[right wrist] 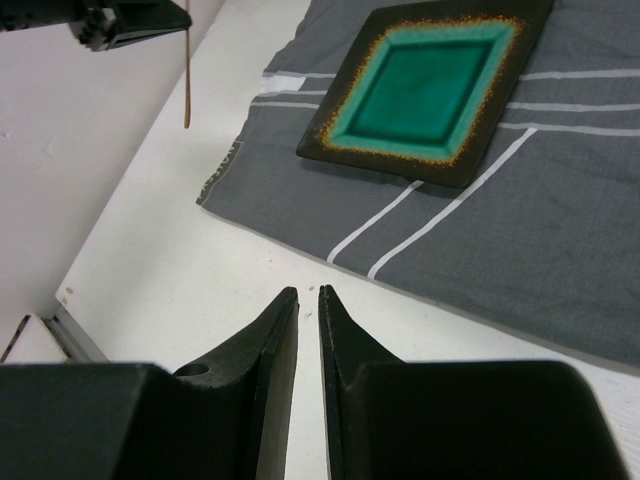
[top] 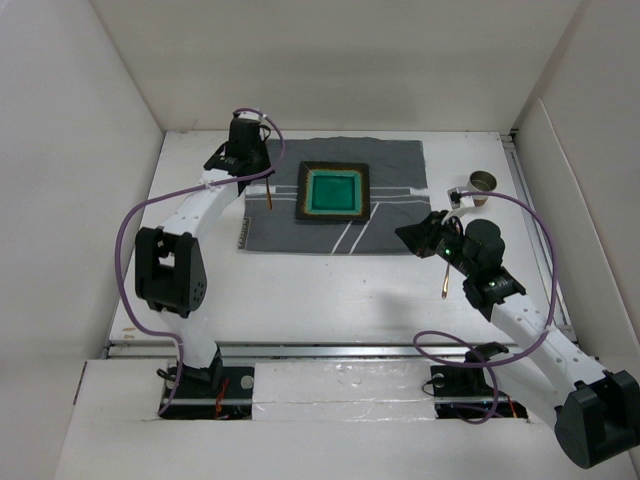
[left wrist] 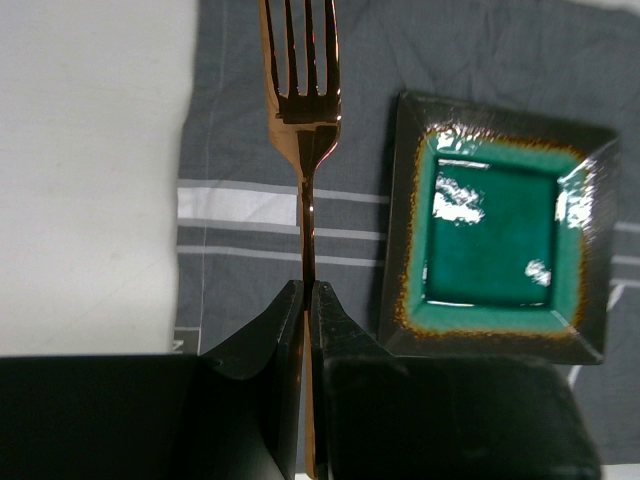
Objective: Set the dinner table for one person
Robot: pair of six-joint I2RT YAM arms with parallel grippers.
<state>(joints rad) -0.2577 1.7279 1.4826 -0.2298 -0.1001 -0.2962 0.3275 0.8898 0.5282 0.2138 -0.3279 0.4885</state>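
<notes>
The white dinner table (top: 330, 300) carries a grey striped mat (top: 395, 165) with a square green-glazed plate (top: 333, 191) on it. My left gripper (top: 252, 162) is shut on the handle of a copper fork (top: 270, 195). In the left wrist view the gripper (left wrist: 308, 285) holds the fork (left wrist: 303, 100) above the mat's left part, tines pointing away, just left of the plate (left wrist: 495, 235). My right gripper (top: 410, 232) hovers off the mat's near right corner. In its wrist view the gripper (right wrist: 308, 292) has its jaws nearly together with nothing between them.
A small brown cup (top: 483, 183) stands at the far right beside the mat. A copper utensil (top: 445, 283) lies on the table under my right wrist. A metal rail (top: 330, 345) runs along the near edge. White walls enclose the table's left, back and right.
</notes>
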